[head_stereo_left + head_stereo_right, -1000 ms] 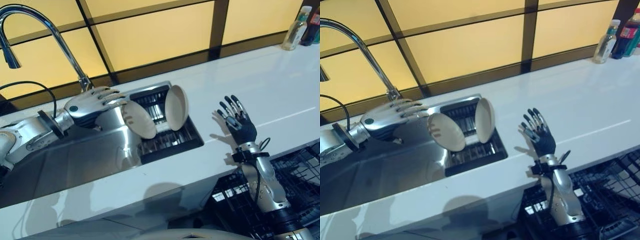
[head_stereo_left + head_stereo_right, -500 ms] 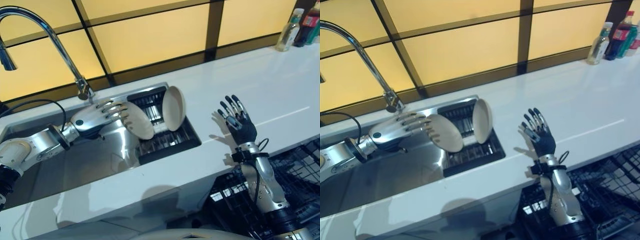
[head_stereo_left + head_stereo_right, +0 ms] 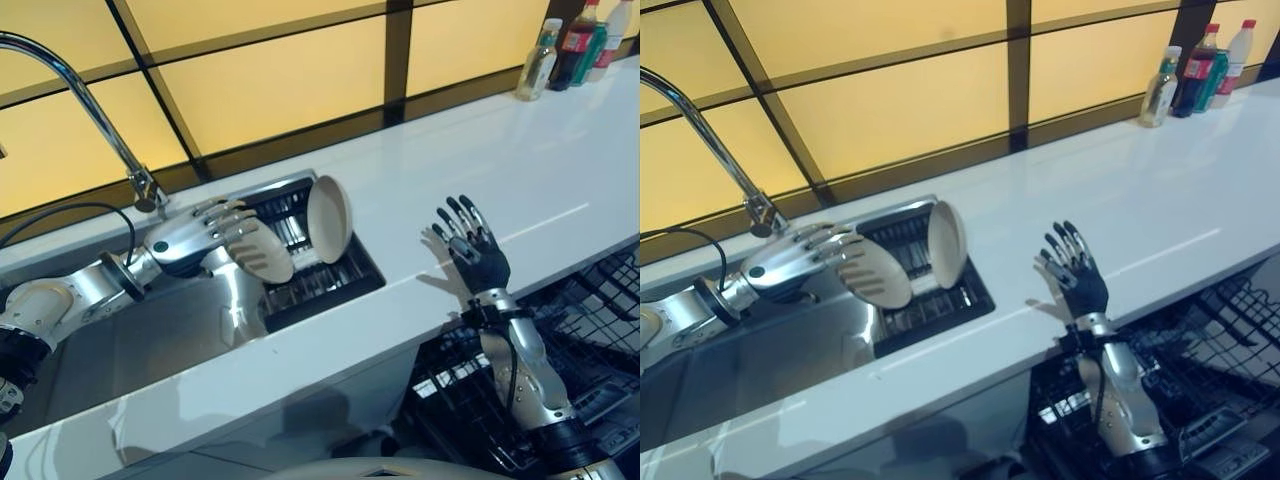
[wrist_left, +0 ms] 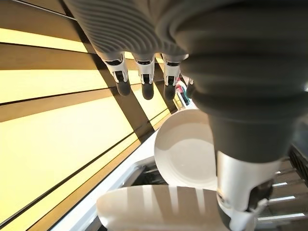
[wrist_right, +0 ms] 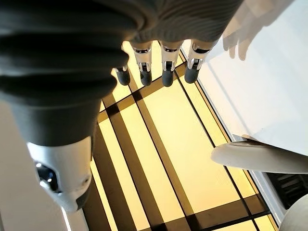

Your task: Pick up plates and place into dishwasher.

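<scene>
Over the steel sink [image 3: 150,330], a round white plate [image 3: 262,252] is being approached by the left hand [image 3: 190,238] (picking-up step); carrying to the dishwasher comes later. The right hand [image 3: 472,250] is held spread.

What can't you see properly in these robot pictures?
- Cream plate at the left hand: the fingers hide part of its rim in the eye views.
- Black dishwasher rack: cut off by the picture edge.
- Bottles at the counter's far end: too small to identify.
</scene>
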You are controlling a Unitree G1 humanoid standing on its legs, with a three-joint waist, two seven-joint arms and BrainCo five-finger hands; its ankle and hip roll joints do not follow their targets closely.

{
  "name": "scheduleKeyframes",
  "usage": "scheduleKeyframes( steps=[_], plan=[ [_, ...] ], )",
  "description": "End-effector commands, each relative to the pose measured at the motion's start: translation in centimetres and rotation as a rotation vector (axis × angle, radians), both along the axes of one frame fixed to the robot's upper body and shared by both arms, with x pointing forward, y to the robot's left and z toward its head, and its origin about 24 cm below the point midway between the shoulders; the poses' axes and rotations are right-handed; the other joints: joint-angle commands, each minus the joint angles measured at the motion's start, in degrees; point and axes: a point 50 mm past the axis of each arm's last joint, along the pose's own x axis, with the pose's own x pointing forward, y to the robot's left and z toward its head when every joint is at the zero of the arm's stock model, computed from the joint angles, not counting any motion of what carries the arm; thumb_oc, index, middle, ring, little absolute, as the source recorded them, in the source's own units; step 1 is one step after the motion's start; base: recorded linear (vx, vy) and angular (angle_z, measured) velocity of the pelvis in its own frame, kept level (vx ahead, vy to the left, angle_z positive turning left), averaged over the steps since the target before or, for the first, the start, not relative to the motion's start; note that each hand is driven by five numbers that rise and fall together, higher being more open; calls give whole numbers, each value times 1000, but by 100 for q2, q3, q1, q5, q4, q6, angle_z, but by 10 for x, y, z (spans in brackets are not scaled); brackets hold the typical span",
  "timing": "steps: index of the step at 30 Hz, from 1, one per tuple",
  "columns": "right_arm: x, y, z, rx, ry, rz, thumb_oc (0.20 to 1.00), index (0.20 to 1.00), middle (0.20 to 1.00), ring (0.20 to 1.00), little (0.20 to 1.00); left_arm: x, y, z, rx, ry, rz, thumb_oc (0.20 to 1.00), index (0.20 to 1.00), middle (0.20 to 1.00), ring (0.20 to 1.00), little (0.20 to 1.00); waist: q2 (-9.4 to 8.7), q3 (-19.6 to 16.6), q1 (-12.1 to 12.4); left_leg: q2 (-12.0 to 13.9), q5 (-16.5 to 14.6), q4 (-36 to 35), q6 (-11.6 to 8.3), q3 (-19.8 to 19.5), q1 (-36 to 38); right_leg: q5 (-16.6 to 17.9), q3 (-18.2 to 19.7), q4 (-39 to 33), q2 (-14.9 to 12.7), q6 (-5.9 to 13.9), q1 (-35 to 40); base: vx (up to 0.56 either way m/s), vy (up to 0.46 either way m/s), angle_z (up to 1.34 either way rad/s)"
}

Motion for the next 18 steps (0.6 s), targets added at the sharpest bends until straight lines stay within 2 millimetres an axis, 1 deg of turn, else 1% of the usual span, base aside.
scheduleKeyframes(
  steps=[1, 7, 13, 18],
  plan=[
    [1, 2, 16, 10, -92, 13, 1000, 1000, 1000, 1000, 1000, 15, 8, 26, 18, -138, 45, 1000, 1000, 1000, 1000, 1000, -223, -167, -155, -232, 125, 85, 366, 292, -616, -407, -60, 456, -187, 549, -158, 0, 0, 0],
    [1, 4, 17, 12, -95, 13, 1000, 1000, 1000, 1000, 1000, 19, 13, 25, 66, -151, 79, 1000, 1000, 1000, 1000, 1000, -203, -157, -191, -233, 128, 71, 371, 320, -623, -405, -44, 464, -184, 562, -180, 0, -2, -2],
    [1, 3, 18, 11, -93, 11, 1000, 1000, 1000, 1000, 1000, 21, 14, 23, 125, -160, 87, 1000, 1000, 1000, 1000, 1000, -191, -152, -209, -225, 134, 71, 370, 340, -617, -408, -36, 481, -183, 568, -186, 4, -4, -5],
    [1, 4, 19, 13, -92, 12, 1000, 1000, 1000, 1000, 1000, 23, 15, 21, 129, -148, 113, 1000, 1000, 1000, 1000, 1000, -189, -142, -238, -221, 135, 72, 376, 358, -617, -409, -18, 483, -180, 575, -188, 0, 0, 0]
  ],
)
